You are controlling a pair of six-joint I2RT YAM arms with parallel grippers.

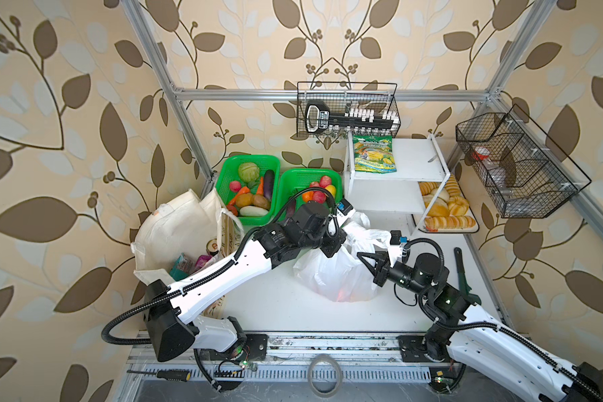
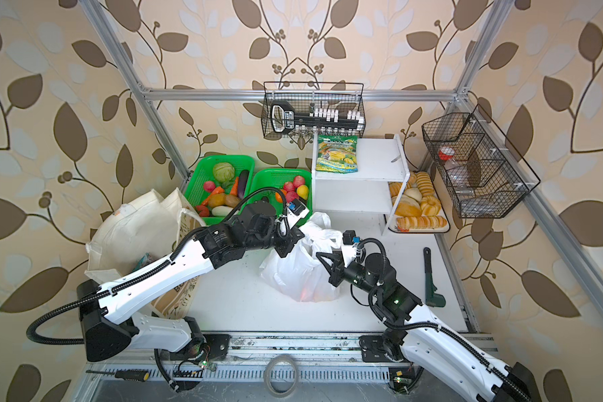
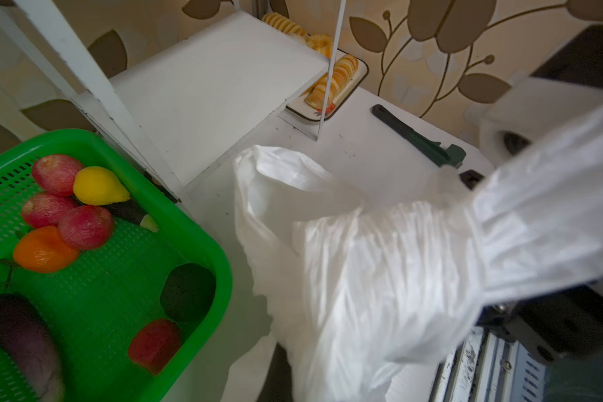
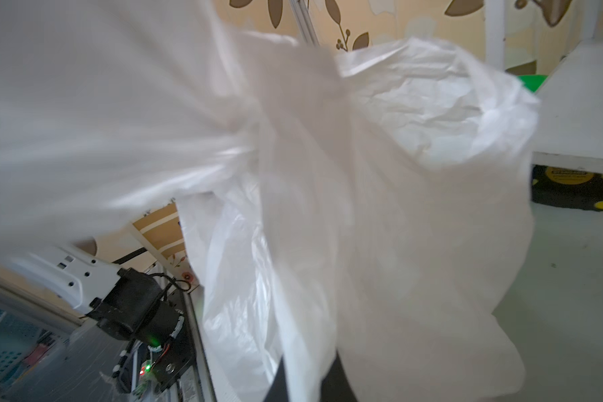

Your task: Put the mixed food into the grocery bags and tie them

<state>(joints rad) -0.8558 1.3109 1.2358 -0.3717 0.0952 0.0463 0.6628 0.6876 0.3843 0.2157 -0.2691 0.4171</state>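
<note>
The white plastic carrier bag stands mid-table in both top views, with red and orange fruit showing faintly through its lower side. My left gripper reaches across and is shut on bunched plastic at the bag's top. My right gripper is shut on a strip of the bag's handle, which runs between its dark fingers. The handles gather into a twist. The cream cloth tote lies open at the left, holding a can, a blue pouch and a purple packet.
Two green baskets of toy produce stand behind the bags. A white shelf carries a green-yellow pouch, with a bread tray beside it. A dark green wrench lies at the right. Wire baskets hang on the frame.
</note>
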